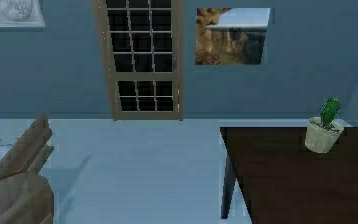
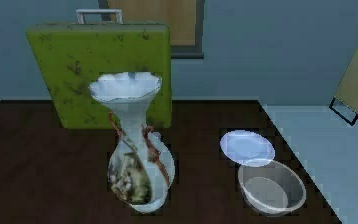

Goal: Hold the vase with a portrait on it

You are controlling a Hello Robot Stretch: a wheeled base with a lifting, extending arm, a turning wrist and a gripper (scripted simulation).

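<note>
I find painted vase [image 2: 137, 140] upright on dark table [image 2: 37, 165], in front of green case [image 2: 97, 60] at far edge. Hold not yet made, I judge. Jaw state: cannot tell.

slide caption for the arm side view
Painted vase on a dark table, green case behind, plate and bowl beside.

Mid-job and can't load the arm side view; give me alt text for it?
A white vase with a flared, wavy rim and a painted belly stands on a dark wooden table. A mottled green panel rises behind it; a pale plate and a grey bowl sit to its right.
</note>
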